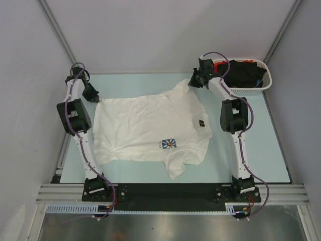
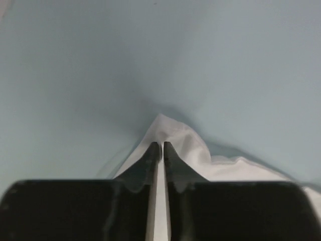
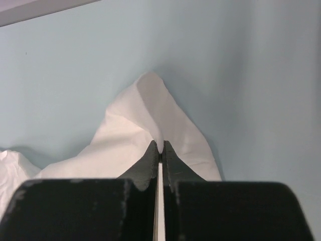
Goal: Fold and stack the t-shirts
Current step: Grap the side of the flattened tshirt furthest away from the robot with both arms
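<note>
From above, the white t-shirt lies spread flat in the middle of the pale blue tabletop. Its blue-square daisy print and small dark badge face up. The left claw sits at the shirt's far left corner, and the right claw at its far right sleeve. At the far right corner, a white perforated basket holds a black shirt and a red shirt.

In the left wrist view, the dark fingers are clenched on a raised corner of white cloth, with a thin strip of it showing between them.

In the right wrist view, the fingers are pressed tight together, pinching a peaked fold of the same shirt above the tabletop.
</note>
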### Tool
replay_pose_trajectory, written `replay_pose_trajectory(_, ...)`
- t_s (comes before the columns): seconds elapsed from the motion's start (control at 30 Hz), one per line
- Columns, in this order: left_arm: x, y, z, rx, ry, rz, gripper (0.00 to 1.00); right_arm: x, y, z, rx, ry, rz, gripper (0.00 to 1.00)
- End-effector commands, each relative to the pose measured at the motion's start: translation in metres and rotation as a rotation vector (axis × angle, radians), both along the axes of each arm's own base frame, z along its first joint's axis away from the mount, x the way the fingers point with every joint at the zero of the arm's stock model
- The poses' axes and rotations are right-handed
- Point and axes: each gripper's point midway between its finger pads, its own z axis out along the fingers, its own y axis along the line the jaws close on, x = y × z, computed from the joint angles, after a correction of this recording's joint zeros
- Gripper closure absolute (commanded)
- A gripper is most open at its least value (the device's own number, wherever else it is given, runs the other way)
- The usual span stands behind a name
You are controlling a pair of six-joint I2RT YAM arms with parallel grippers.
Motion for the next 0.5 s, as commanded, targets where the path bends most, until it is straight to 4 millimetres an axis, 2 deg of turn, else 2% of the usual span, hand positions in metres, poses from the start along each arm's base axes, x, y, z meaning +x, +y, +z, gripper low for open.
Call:
replay_pose_trajectory(0.0, -0.001, 0.000, 0.004, -0.022, -0.007, 0.000, 1.00, 0.001, 0.005, 0.053, 0.014, -0.084, 0.018, 1.00)
replay_pose_trajectory(0.1, -0.002, 0.003, 0.013, -0.004, -0.017, 0.002, 1.00, 0.001, 0.006, 0.059, 0.019, -0.092, 0.025, 1.00)
replay_pose_trajectory(0.2, -0.002, 0.007, 0.033, 0.020, -0.050, 0.007, 1.00, 0.001, 0.008, 0.074, 0.034, -0.118, 0.034, 1.00)
replay_pose_trajectory(0.23, -0.002, 0.009, 0.046, 0.032, -0.072, 0.012, 1.00, 0.001, 0.007, 0.079, 0.035, -0.128, 0.035, 1.00)
replay_pose_trajectory(0.3, -0.005, 0.014, 0.059, 0.059, -0.081, 0.029, 1.00, 0.001, 0.007, 0.095, 0.043, -0.154, 0.037, 1.00)
replay_pose_trajectory(0.33, -0.006, 0.015, 0.074, 0.069, -0.106, 0.032, 1.00, 0.001, 0.006, 0.101, 0.049, -0.162, 0.037, 1.00)
replay_pose_trajectory(0.4, -0.012, 0.017, 0.083, 0.080, -0.108, 0.044, 1.00, -0.001, 0.005, 0.111, 0.061, -0.173, 0.042, 1.00)
replay_pose_trajectory(0.47, -0.017, 0.017, 0.100, 0.087, -0.131, 0.051, 1.00, -0.003, 0.003, 0.126, 0.085, -0.190, 0.050, 1.00)
